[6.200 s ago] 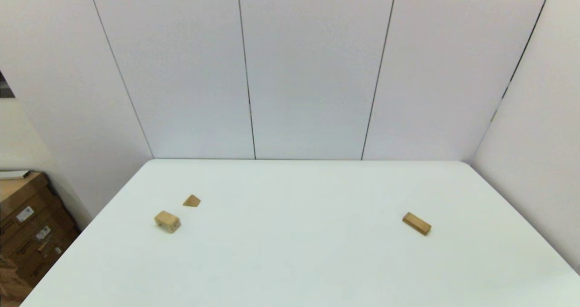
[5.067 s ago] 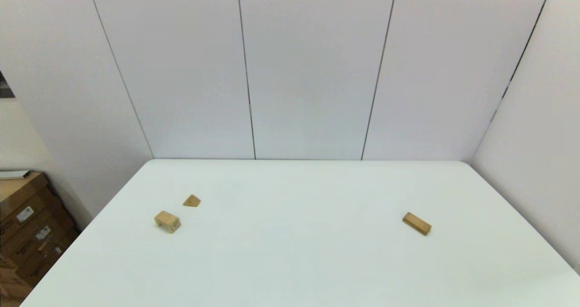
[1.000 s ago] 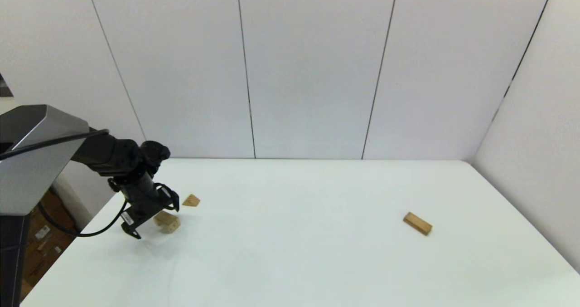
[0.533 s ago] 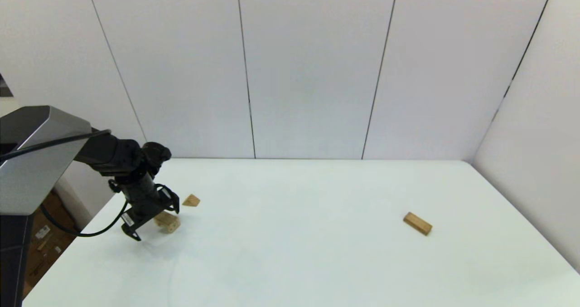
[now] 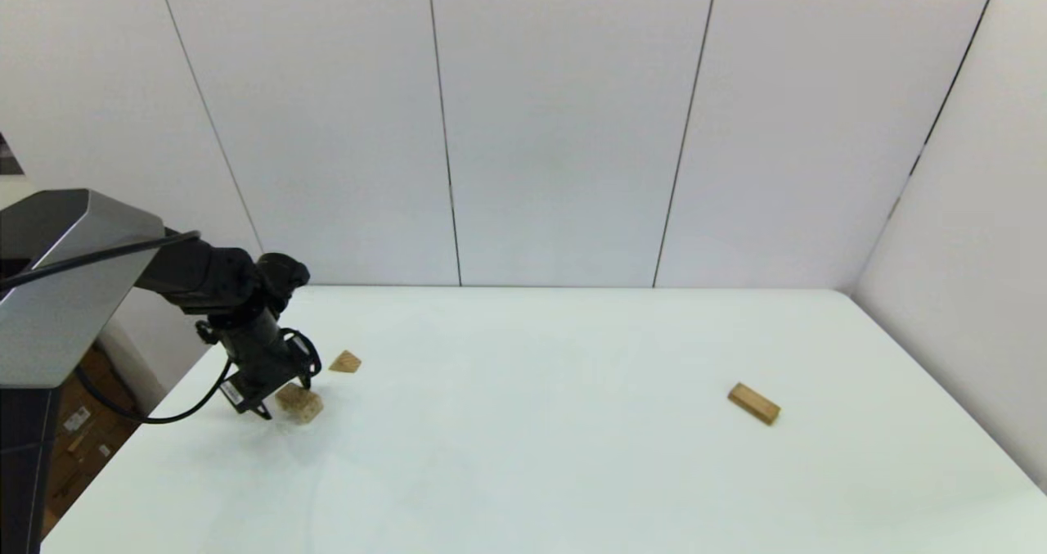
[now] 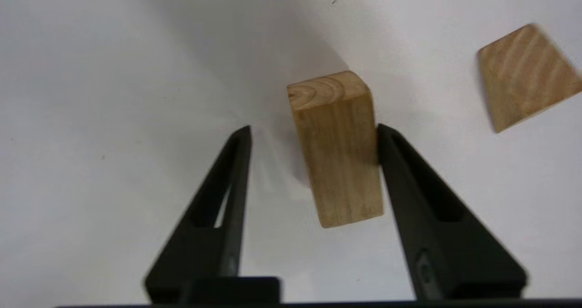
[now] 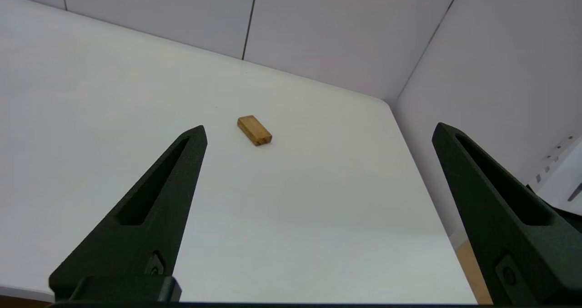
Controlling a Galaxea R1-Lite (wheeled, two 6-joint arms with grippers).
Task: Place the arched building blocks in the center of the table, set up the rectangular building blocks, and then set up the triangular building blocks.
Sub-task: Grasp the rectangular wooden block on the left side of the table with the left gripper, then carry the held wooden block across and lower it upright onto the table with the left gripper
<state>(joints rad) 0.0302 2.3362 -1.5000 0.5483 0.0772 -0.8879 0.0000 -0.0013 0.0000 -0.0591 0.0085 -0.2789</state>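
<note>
The arched block (image 5: 299,405) lies on the white table (image 5: 523,456) near its left edge; its arch cut-out is hidden. My left gripper (image 5: 278,403) is down around it and closing. In the left wrist view the arched block (image 6: 338,153) lies between the fingers of the left gripper (image 6: 313,128); one finger (image 6: 400,171) touches its side, and a gap separates it from the other. The striped triangular block (image 5: 346,362) (image 6: 523,76) lies just beyond. The rectangular block (image 5: 753,403) (image 7: 254,130) lies flat at the right. My right gripper (image 7: 318,128) hangs open above the table's near right part.
White wall panels (image 5: 564,128) close off the back and right of the table. Cardboard boxes (image 5: 78,443) stand on the floor past the table's left edge. The left arm's grey link (image 5: 57,284) reaches in from the left.
The left arm has come in from the left over the arched block. In the last second the gripper has stayed around the block and its fingers have narrowed.
</note>
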